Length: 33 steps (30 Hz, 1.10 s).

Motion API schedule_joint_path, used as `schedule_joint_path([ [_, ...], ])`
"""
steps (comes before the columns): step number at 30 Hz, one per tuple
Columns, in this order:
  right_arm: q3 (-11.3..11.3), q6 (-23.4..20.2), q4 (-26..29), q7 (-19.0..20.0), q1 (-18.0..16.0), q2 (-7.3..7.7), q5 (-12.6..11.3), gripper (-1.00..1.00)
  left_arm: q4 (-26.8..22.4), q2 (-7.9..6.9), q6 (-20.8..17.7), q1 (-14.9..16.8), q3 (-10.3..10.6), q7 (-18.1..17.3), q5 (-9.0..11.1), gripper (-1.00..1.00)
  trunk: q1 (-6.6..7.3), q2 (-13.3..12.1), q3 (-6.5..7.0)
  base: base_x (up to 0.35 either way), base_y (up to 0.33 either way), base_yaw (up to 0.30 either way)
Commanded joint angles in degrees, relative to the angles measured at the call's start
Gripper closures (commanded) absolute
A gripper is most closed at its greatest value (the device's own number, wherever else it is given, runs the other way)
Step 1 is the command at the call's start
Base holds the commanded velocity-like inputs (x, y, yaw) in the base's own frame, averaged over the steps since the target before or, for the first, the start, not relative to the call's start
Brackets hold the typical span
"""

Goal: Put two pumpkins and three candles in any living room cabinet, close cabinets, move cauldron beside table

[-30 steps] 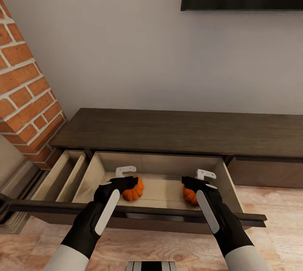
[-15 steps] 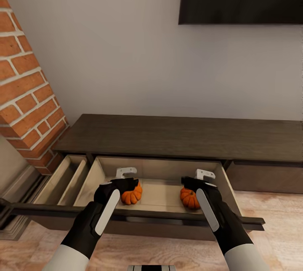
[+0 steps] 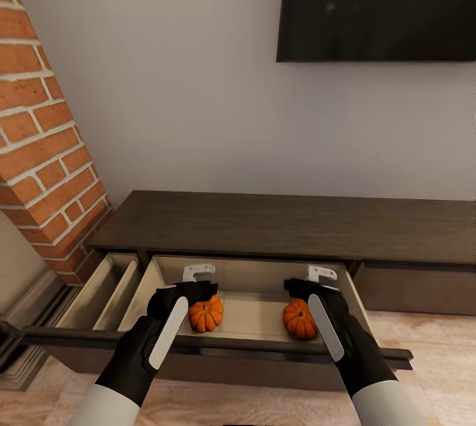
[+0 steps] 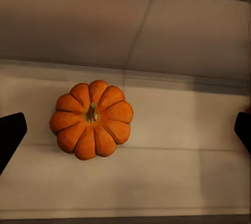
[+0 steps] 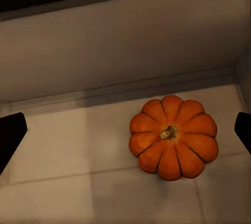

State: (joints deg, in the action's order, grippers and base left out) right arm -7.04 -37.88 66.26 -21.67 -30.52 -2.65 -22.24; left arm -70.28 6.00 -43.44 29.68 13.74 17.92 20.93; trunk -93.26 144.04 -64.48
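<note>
Both pumpkins sit on the pale floor of the open cabinet [image 3: 165, 264] drawer. The left gripper [image 4: 125, 130], jaws wide, hangs over the left pumpkin [image 4: 91, 119]; the right gripper [image 5: 125, 130], likewise spread, over the right pumpkin [image 5: 174, 137], apparently released for storage.

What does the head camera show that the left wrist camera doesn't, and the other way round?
The head view alone takes in the wall-mounted dark screen, the brick column, the long dark cabinet with its open drawers, both arms, and a second pumpkin near the right gripper. The left wrist view alone gives a straight-down look at one pumpkin: its stem and separate ribs, with a black fingertip at each side, well apart from it. Both share that same pumpkin, sitting on the pale drawer floor below the open left gripper.
</note>
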Motion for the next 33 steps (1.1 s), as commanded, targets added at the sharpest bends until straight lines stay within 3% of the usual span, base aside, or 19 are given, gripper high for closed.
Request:
schedule_joint_path([
  [1,-0.1,-0.2,0.1,-0.6,-0.1,0.02,-0.6,-1.0,-0.2,-0.02,-0.3,0.0,0.1,0.5,0.6,-1.0,0.03,0.0,0.18,0.0,0.0,0.0],
  [33,-0.1,0.2,0.9,-0.2,-0.2,0.06,-0.5,-1.0,-1.7,-0.11,-0.4,0.0,0.2,0.6,0.6,-1.0,0.06,0.0,0.4,-0.048,0.0,0.0],
])
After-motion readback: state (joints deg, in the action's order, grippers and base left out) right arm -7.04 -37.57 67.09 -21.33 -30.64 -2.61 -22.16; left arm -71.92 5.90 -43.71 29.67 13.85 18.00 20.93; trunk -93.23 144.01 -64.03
